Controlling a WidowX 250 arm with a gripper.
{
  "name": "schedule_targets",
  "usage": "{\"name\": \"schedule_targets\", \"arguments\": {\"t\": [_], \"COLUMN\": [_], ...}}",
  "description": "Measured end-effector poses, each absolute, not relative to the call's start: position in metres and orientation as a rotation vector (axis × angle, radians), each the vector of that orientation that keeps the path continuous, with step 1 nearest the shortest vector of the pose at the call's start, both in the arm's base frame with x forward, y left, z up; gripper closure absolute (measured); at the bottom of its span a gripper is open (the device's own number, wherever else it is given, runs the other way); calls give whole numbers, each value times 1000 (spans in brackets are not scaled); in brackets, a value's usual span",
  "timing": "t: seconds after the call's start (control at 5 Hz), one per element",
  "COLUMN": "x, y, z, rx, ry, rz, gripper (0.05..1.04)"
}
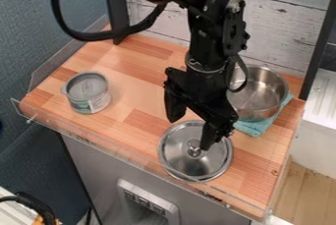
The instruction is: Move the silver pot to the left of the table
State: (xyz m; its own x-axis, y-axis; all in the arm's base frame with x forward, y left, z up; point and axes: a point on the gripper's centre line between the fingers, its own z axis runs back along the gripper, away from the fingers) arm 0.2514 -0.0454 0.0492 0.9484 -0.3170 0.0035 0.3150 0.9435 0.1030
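Observation:
The black gripper point(190, 133) hangs over the front middle of the table, its two fingers spread apart with nothing held between them. It is left of and nearer the front than the silver pot point(264, 102), which stands upright and uncovered at the right side of the table. Part of the pot's left side is hidden behind the arm. Under the pot lies a teal cloth point(253, 127). Below the gripper, a round silver lid point(187, 163) lies knob up on the wooden table point(134, 126); one finger overlaps its upper right part in view.
A grey can point(90, 102) with a label stands on the table's left side. A low clear rail point(105, 145) runs along the front edge. Dark upright posts stand at the back corners, with a white plank wall point(282, 27) behind. A black cable loops at upper left.

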Motion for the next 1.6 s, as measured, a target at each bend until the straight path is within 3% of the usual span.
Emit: {"name": "schedule_targets", "arguments": {"t": [0.4,0.8,1.4,1.6], "x": [265,312,352,351], "y": [-56,-90,-109,-109], "z": [48,57,17,14], "rx": [105,86,69,68], "ry": [-20,-92,-12,-3], "rz": [-326,-368,-352,-350], "gripper": [82,82,115,389]}}
